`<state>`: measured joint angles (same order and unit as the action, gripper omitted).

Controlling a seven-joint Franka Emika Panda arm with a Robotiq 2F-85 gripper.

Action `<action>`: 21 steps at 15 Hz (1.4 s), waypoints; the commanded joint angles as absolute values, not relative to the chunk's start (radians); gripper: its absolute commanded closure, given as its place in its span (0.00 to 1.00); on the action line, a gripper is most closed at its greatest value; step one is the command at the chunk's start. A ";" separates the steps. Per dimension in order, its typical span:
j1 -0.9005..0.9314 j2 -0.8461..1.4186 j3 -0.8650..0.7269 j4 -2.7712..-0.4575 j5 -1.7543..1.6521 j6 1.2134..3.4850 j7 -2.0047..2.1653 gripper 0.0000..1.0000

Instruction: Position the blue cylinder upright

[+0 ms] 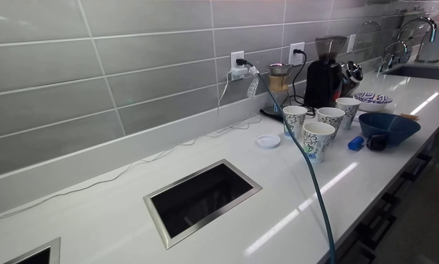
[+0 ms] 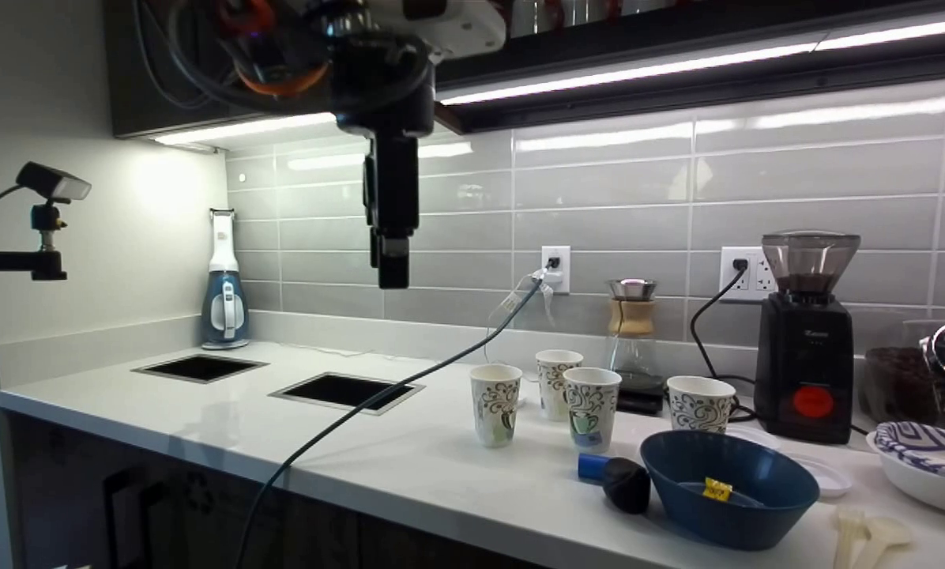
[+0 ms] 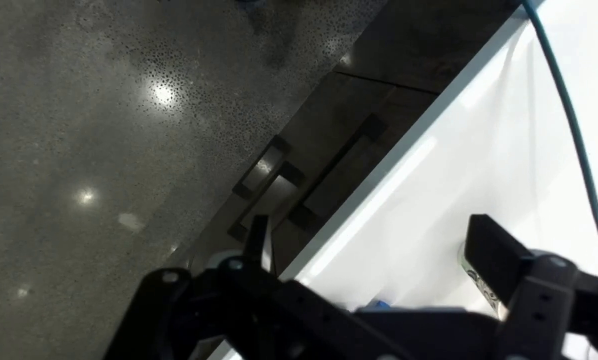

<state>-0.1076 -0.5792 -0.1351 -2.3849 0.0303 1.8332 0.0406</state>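
Lying on side on table (image 1: 282,190) in exterior view: blue cylinder (image 1: 356,143), long axis roughly along front edge. In exterior view: pincer (image 2: 388,267) hangs well above table; cylinder low, off to frame-right, against or just beside black object (image 2: 627,484), can't tell. Wrist view: 2 fingers (image 3: 494,245) spread wide, nothing held; cylinder mere sliver near bottom.

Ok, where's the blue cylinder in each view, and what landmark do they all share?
In an exterior view: blue cylinder, right side, about mid-height.
In an exterior view: blue cylinder, right of centre, low.
Wrist view: low, right of centre; a blue sliver, likely the cylinder, cut off by the tool.
Shared landmark: the teal power cord.
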 commanded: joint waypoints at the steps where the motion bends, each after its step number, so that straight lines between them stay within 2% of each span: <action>1: -0.118 -0.379 -0.082 -2.283 0.107 1.927 0.227 0.00; 13: -0.088 0.081 -0.049 -2.059 0.176 2.211 0.709 0.00; 14: -0.089 0.013 -0.057 -2.114 0.154 2.181 0.662 0.00; 21: -0.088 0.031 -0.061 -2.105 0.154 2.188 0.662 0.00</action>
<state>-0.0988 0.0303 -0.0492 -2.1068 0.1534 2.1901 0.6622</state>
